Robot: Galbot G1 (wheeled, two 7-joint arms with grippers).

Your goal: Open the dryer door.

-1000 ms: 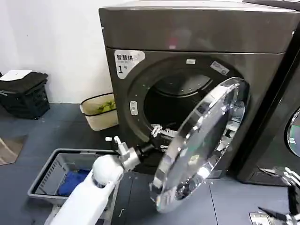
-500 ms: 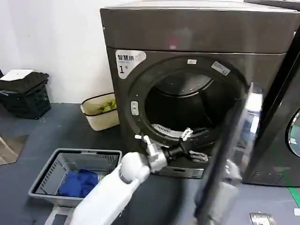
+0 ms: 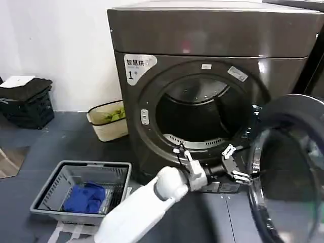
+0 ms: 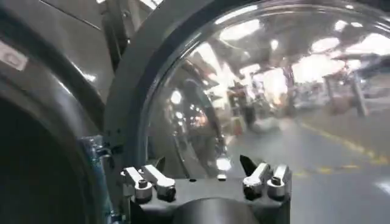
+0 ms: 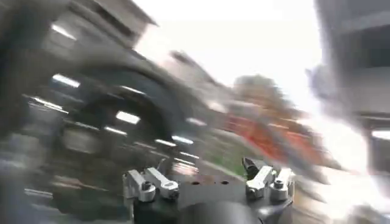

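Observation:
The dryer [image 3: 202,35], dark grey-brown with a white "1" sticker, stands in the middle of the head view, its drum mouth [image 3: 200,116] uncovered. The dryer door [image 3: 288,172] hangs swung out to the right, its inner side facing me. My left gripper [image 3: 235,164] reaches across in front of the drum, open, right beside the door's hinge-side rim, with nothing between its fingers. In the left wrist view the left gripper [image 4: 204,164] points at the door's glass [image 4: 262,91]. My right gripper [image 5: 206,164] is open and holds nothing; its surroundings are blurred.
A grey laundry basket [image 3: 55,177] with blue cloth stands on the floor at the lower left. A beige bin [image 3: 107,120] sits beside the dryer, a black crate [image 3: 25,101] farther left. A darker second machine [image 3: 316,66] borders the right.
The door has swung farther out to the right, from edge-on to showing its inner face. My left gripper followed it rightward across the drum mouth.

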